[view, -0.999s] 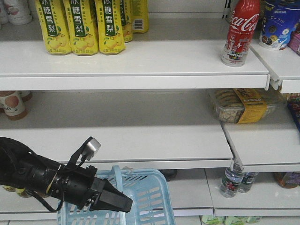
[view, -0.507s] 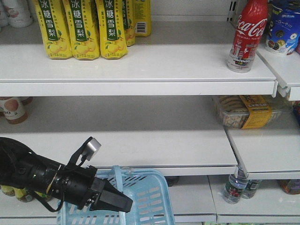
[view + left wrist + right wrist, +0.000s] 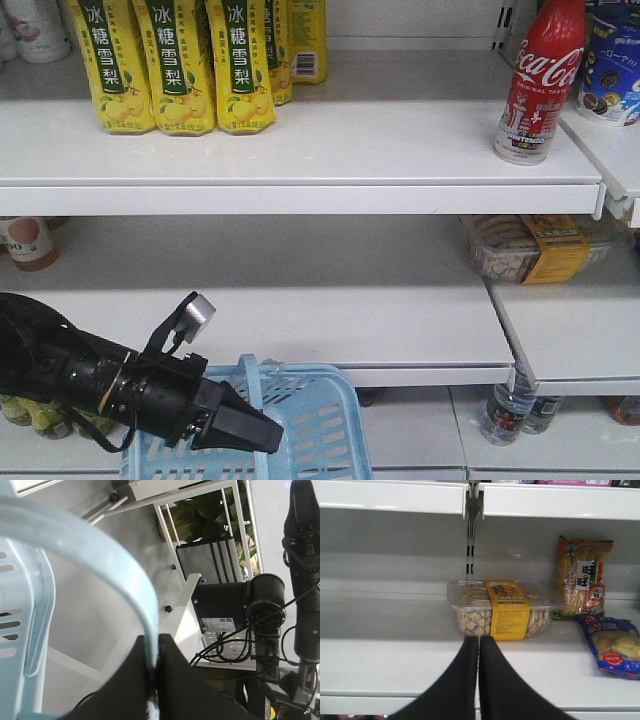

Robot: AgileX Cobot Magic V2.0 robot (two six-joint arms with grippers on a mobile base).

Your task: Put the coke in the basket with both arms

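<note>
Left side: the black pointed left gripper (image 3: 257, 430) is closed, its jaws pinching the thin pale blue swing handle (image 3: 100, 555) of the light blue slotted plastic basket (image 3: 320, 405), which hangs low in front of the shelving.

Right side: the slim red-labelled plastic coke bottle (image 3: 538, 90) stands upright at the right end of the white top shelf (image 3: 300, 150), well apart from the basket.

The black right gripper (image 3: 478, 641) is closed and empty, facing a clear biscuit tray (image 3: 470, 600) on a lower shelf.

Hazards: the handle may slip from the narrow pinch. The tall bottle may topple if struck by closed jaws.
</note>
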